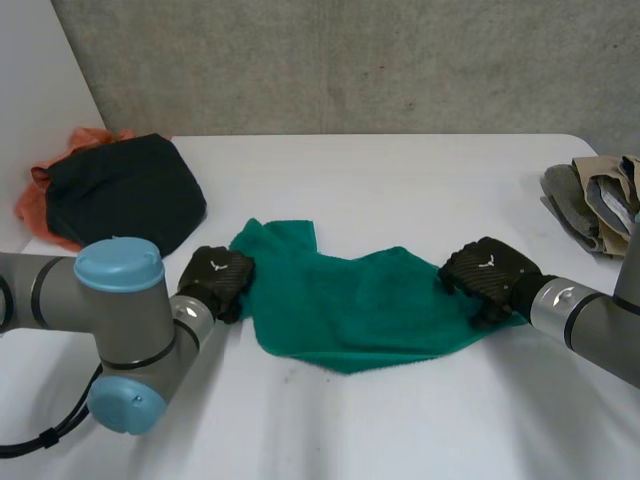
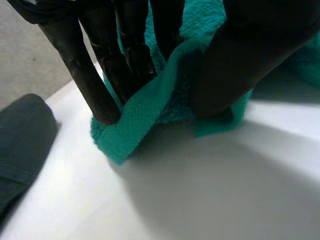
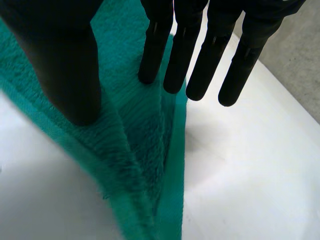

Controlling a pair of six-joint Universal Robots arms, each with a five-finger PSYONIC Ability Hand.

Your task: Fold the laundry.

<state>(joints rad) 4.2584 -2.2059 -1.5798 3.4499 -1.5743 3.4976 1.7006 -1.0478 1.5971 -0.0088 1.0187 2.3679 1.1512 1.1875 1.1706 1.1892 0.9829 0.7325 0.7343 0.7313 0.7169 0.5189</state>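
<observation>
The green towel (image 1: 350,310) lies in the middle of the white table (image 1: 400,180). It is spread out but wrinkled, and one corner points to the far side.

The left hand (image 1: 218,280) is at the left edge of the towel. In the left wrist view, its fingers (image 2: 85,70) are straight and close together, with the thumb (image 2: 240,60) opposite them. A fold of the towel's edge (image 2: 145,110) is pinched between fingers and thumb and is raised a little from the table.

The right hand (image 1: 488,272) is on the right end of the towel. In the right wrist view, its fingers (image 3: 200,60) are straight, side by side and well apart from the thumb (image 3: 65,65). The thumb tip rests on the cloth (image 3: 130,145). The tips of the fingers nearest the thumb are at the towel, and the other fingertips are over bare table just beside its edge. A low ridge of cloth runs between the thumb and the fingers, but it is not squeezed.

At the far left of the table lies a dark garment (image 1: 120,195) in a heap, with an orange cloth (image 1: 28,205) under it. In the left wrist view this dark garment (image 2: 20,135) is near the left hand but apart from the towel. At the far right edge is a pile of beige and grey clothes (image 1: 590,205), well apart from the towel.
</observation>
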